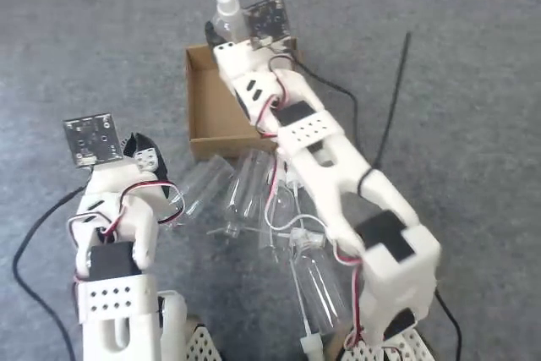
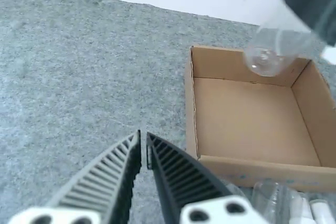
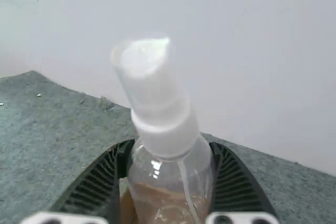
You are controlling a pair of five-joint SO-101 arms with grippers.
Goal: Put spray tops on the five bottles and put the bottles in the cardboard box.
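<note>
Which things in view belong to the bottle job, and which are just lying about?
Job:
- bottle in the right gripper
- its spray top
- cardboard box
- loose bottles

Lying about:
- black cable
- grey carpet

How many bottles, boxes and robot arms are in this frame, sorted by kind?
Bottle with spray top, in the right gripper: 1
Bottles lying on the carpet: 4, though an arm partly hides them
Cardboard box: 1
Arms: 2
Total: 8

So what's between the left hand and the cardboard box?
Just bare grey carpet between left hand and cardboard box, in the left wrist view.
</note>
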